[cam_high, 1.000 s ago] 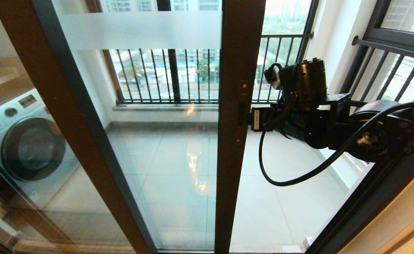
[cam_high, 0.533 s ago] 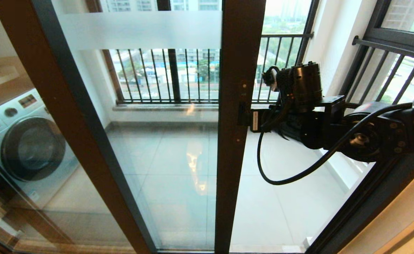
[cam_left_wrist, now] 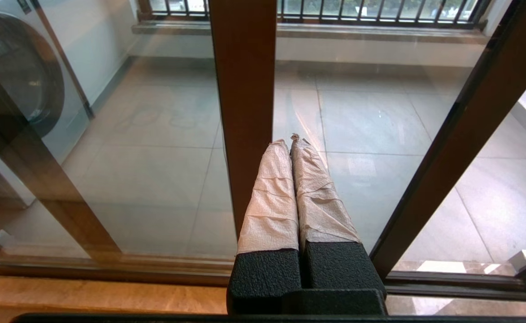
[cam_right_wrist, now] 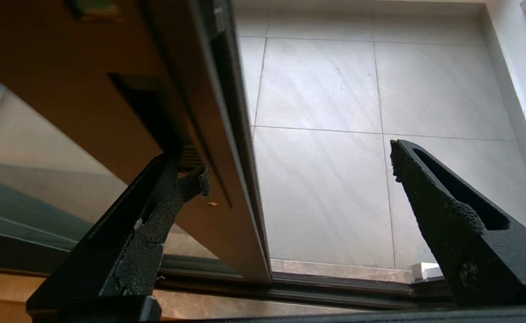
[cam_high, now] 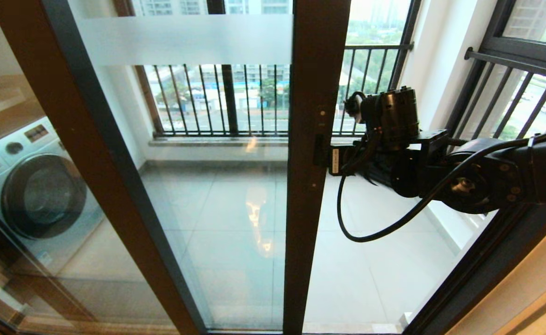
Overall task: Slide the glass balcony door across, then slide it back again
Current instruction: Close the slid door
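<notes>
The glass balcony door point(cam_high: 217, 195), with a frosted band point(cam_high: 184, 39) near its top, stands partly slid across, and an open gap lies to the right of its dark brown stile point(cam_high: 317, 83). My right gripper point(cam_high: 324, 153) is open at the stile's edge, at handle height. In the right wrist view, the right gripper point(cam_right_wrist: 296, 166) straddles that edge. One fingertip point(cam_right_wrist: 195, 177) sits at the black handle slot point(cam_right_wrist: 146, 107); the other point(cam_right_wrist: 399, 157) hangs over the balcony tiles. My left gripper point(cam_left_wrist: 289, 141) is shut on nothing, low before the door stile point(cam_left_wrist: 245, 89), and out of the head view.
A washing machine point(cam_high: 35, 190) stands behind the glass at the left. Black-barred railings point(cam_high: 217, 100) run along the balcony's far side and right side point(cam_high: 510, 93). The dark door frame point(cam_high: 477, 274) bounds the gap on the right. The floor track point(cam_right_wrist: 334, 291) runs below.
My right arm has shifted a little to the left and lower, bringing the gripper closer onto the stile edge. The door itself has not visibly moved.
</notes>
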Motion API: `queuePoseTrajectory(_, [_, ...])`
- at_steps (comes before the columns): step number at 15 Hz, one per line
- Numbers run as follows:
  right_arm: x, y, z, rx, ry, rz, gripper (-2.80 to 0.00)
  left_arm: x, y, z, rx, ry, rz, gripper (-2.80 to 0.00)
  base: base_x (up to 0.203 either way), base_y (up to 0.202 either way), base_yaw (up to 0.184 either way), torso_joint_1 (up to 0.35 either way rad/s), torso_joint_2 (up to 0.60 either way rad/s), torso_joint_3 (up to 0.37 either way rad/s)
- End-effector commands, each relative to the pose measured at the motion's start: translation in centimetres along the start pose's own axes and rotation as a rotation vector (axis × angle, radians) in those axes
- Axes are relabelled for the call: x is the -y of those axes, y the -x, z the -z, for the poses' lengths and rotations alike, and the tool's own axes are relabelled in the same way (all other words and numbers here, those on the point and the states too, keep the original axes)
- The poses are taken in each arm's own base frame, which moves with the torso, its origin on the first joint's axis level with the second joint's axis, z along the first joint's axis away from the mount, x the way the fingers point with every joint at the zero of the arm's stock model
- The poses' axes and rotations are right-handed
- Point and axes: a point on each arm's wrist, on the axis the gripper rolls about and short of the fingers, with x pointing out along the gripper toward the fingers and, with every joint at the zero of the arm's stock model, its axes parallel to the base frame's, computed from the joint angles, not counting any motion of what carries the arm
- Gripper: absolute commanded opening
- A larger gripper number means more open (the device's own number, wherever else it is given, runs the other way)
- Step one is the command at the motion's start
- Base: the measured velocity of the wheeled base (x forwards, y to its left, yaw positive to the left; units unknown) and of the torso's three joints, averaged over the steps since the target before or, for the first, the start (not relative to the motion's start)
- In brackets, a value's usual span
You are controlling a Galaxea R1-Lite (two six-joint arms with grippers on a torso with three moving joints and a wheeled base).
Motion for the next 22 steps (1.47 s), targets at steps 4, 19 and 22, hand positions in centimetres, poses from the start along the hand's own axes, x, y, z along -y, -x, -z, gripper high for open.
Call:
queuePoseTrajectory(4, [1.0,-0.4,-0.3,0.005,-0.01,0.029,0.0,0.0,0.0,0.0,-0.001,0.0,-0.001,-2.8,0.0,0.0,0.0,0.0,0.0,0.0])
queuePoseTrajectory(19, [3.0,-1.2,-0.4,0.001,-0.001,0.083,0.0,0.0,0.0,0.0,-0.001,0.0,-0.001,-2.8,0.0,0.0,0.0,0.0,0.0,0.0])
queuePoseTrajectory(22, [3.5,-1.4,-0.5,0.001,0.003,0.096,0.0,0.0,0.0,0.0,-0.001,0.0,-0.001,-2.8,0.0,0.0,0.0,0.0,0.0,0.0])
